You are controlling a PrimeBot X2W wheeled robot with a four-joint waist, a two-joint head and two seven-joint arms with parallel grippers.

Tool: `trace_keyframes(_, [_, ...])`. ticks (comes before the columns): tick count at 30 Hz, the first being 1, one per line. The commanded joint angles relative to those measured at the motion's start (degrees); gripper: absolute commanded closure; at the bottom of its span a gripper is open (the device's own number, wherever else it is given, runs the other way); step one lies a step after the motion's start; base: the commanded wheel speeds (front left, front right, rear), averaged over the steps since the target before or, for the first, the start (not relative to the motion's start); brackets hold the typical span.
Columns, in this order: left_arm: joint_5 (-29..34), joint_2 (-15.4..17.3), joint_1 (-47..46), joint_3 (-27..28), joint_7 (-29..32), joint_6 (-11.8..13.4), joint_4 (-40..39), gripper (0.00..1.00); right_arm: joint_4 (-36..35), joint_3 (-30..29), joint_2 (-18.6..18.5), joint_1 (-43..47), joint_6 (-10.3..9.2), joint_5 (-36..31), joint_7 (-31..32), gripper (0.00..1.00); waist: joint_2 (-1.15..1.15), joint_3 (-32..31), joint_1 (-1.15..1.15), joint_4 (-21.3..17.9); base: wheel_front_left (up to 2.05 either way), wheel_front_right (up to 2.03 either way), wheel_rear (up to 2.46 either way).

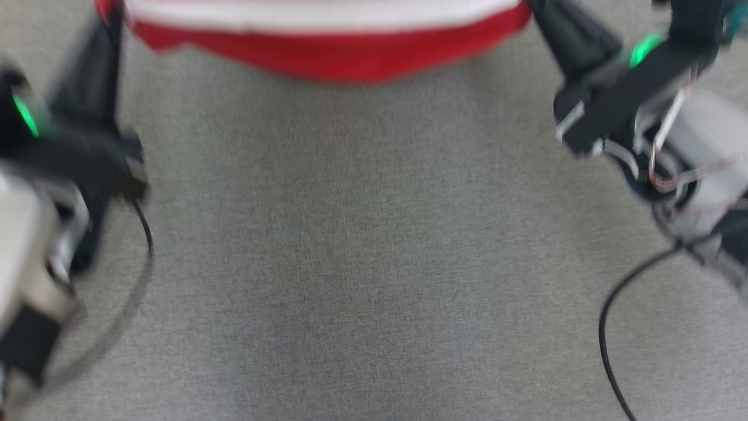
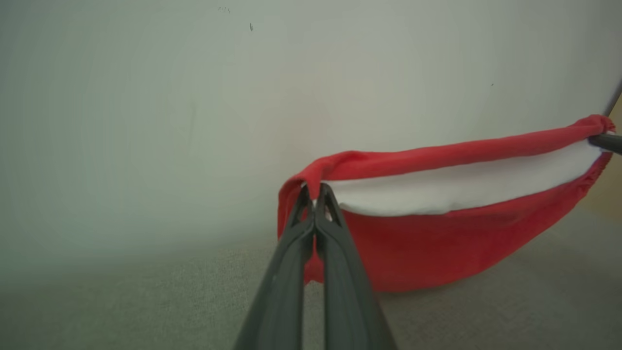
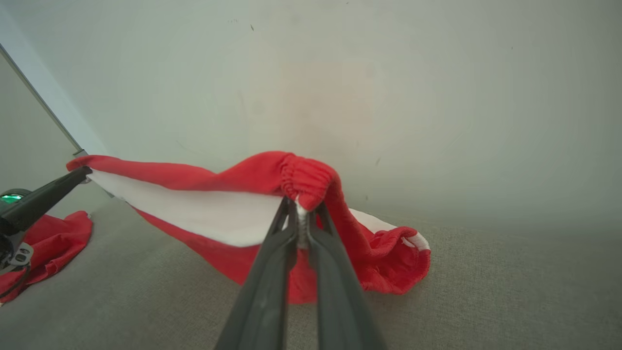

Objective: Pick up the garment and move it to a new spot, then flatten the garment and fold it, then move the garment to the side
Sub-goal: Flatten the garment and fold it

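A red garment (image 1: 327, 55) with a white stripe hangs stretched between my two grippers at the top of the blurred head view. In the left wrist view my left gripper (image 2: 315, 194) is shut on one corner of the garment's (image 2: 418, 243) red edge. Seen from the right wrist, my right gripper (image 3: 302, 206) is shut on the gathered elastic edge of the garment (image 3: 204, 214). The lower red fabric (image 3: 393, 265) rests on the grey surface. The left gripper's fingers (image 3: 58, 187) hold the far corner in that view.
A grey fabric surface (image 1: 374, 263) spreads below the garment. A pale wall (image 2: 243, 121) stands close behind it. Black cables (image 1: 608, 327) trail from both wrists over the surface.
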Motion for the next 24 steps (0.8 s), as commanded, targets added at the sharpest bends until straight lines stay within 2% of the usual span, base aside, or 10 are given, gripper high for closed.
trace_keyframes(1, [0.1, 1.1, 4.0, 0.1, -0.3, 1.2, -2.2, 1.0, -1.8, -1.0, -0.6, 3.1, -0.02, 0.2, -0.4, 1.0, 0.0, -3.3, 0.01, -0.3, 0.0, 0.0, 0.0])
trace_keyframes(7, [-0.6, 2.7, 20.2, 1.3, -0.5, 6.5, -12.7, 1.0, -7.5, -3.3, -2.4, 14.8, -0.02, -3.8, -0.3, 1.0, 0.0, -6.6, 0.01, -0.8, 0.0, 0.0, 0.0])
trace_keyframes(12, [-0.1, 0.1, 32.4, 3.7, -0.6, 9.4, -18.5, 1.0, -9.8, -4.7, -3.7, 23.9, -0.02, -6.5, -0.3, 1.0, 0.0, -8.8, 0.01, -0.4, 0.0, 0.0, 0.0])
trace_keyframes(18, [3.2, -4.6, 42.5, 6.6, -0.5, 9.2, -18.8, 1.0, -10.2, -9.7, -4.4, 34.7, -0.03, -8.5, -0.3, 1.0, 0.0, -10.7, 0.01, 1.0, 0.0, 0.0, 0.0])
trace_keyframes(21, [4.9, -7.2, 45.9, 7.7, -0.5, 8.0, -17.7, 1.0, -11.2, -11.0, -4.0, 39.8, -0.03, -8.0, -0.3, 1.0, 0.0, -11.7, 0.01, 1.8, 0.0, 0.0, 0.0])
trace_keyframes(24, [5.9, -8.4, 47.7, 8.6, -0.5, 7.1, -16.8, 1.0, -11.5, -11.3, -4.7, 42.7, -0.03, -8.2, -0.3, 1.0, 0.0, -12.3, 0.01, 2.1, 0.0, 0.0, 0.0])
